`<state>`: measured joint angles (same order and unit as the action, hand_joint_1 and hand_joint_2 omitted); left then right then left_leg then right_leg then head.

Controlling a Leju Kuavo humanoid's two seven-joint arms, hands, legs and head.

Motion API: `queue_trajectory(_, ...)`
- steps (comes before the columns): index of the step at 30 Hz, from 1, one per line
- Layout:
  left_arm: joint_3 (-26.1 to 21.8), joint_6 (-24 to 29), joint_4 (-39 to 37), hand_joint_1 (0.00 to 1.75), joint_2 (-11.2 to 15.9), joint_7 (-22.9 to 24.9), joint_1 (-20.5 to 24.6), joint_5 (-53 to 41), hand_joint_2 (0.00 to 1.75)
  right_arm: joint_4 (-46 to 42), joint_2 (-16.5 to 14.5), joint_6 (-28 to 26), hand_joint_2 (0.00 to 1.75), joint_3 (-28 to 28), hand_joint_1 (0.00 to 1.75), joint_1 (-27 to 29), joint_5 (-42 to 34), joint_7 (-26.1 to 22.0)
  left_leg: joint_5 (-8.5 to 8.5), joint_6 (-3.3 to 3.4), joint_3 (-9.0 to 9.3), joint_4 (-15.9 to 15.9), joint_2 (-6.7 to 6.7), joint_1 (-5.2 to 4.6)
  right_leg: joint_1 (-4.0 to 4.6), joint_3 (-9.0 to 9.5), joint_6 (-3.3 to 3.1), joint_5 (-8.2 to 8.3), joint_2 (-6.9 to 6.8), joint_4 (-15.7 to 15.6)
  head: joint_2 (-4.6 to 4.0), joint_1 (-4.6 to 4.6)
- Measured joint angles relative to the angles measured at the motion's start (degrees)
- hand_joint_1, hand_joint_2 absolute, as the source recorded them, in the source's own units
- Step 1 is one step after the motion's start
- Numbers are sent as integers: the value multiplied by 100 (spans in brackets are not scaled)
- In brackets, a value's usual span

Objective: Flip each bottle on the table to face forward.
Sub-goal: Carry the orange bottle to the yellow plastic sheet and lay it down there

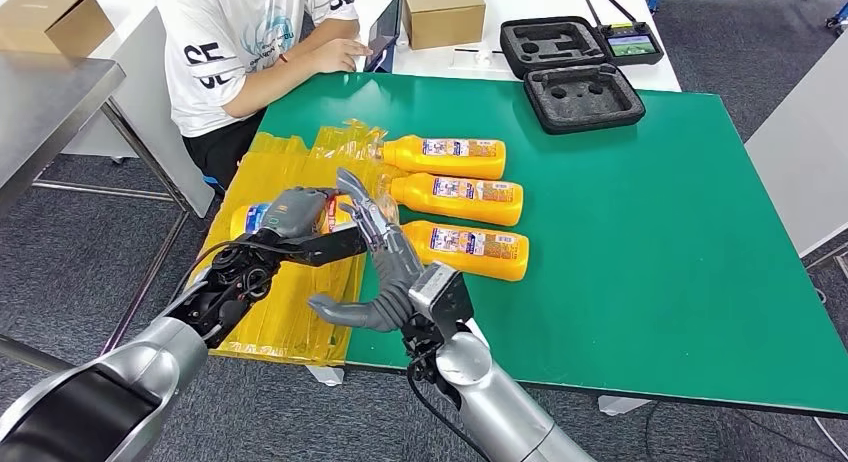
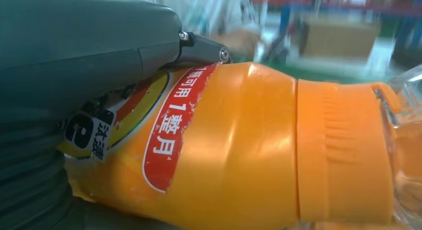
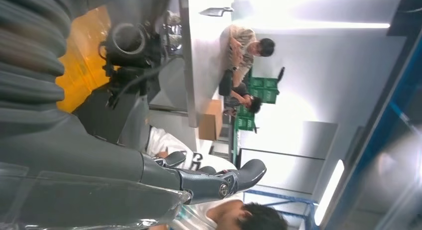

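While the green desk [image 1: 650, 232] carries everything, yellow plastic bags [image 1: 270, 272] cover its left edge. Three orange bottles [image 1: 463, 200] lie on their sides in a column just right of the bags, labels up, caps toward the bags. A fourth bottle [image 1: 250, 218] hangs above the bags, gripped by the left robot hand [image 1: 292, 214]; the wrist view shows fingers wrapped over its label near the cap [image 2: 343, 150]. Right robot hand [image 1: 385, 272] hovers beside the nearest bottle, fingers spread, holding nothing. A person [image 1: 250, 42] sits at the far side.
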<state>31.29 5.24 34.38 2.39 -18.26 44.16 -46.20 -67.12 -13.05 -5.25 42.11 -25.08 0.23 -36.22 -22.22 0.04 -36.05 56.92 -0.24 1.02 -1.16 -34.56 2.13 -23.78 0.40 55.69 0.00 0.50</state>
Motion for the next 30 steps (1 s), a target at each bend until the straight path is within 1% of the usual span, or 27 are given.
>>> queue_trajectory(3,164,-418,-239,175,21,94,119,-42,175,192,-26,27,175,38,0,-23,-18,-57,0,0,0,0,0,0,0,-1,0,0,0,1,0,0)
queue_trajectory(8,348,-814,-547,175,77,232,196,-77,175,381,-34,44,175,45,0,-30,-19,-92,0,0,-1,0,0,0,0,-2,0,-1,0,1,-1,1)
queue_trajectory(13,432,-1225,-809,175,139,260,211,-45,175,523,-39,52,175,45,0,-35,-21,-156,0,0,-1,0,0,0,0,-1,0,-1,0,1,-1,-1)
queue_trajectory(17,500,-1341,-947,175,189,330,215,-60,175,615,-75,75,175,45,0,-42,-21,-170,0,0,0,-1,0,0,0,2,0,-1,0,1,0,-1)
queue_trajectory(24,536,-1257,-1052,175,230,418,172,-46,175,705,-136,115,175,47,0,-104,-40,-170,0,0,8,-2,1,0,1,10,-1,-1,0,1,-1,1)
queue_trajectory(25,536,-1271,-1059,149,237,416,164,-38,175,714,-145,122,175,47,0,-113,-48,-169,0,-1,9,-2,1,1,1,11,-1,-1,0,1,-1,0)
queue_trajectory(28,536,-1302,-1069,19,258,413,157,-39,175,742,-175,143,175,47,0,-133,-81,-168,-1,-1,16,-3,2,1,2,17,-1,-1,0,1,0,0)
queue_trajectory(29,536,-1317,-1070,1,268,413,155,-46,175,751,-183,148,175,48,0,-135,-90,-167,-1,-1,18,-3,2,1,2,19,-1,-1,0,1,0,0)
queue_trajectory(30,536,-1337,-1071,0,278,413,155,-50,175,759,-191,151,175,49,0,-135,-96,-167,-1,-1,20,-3,2,2,3,21,-1,-1,0,1,0,0)
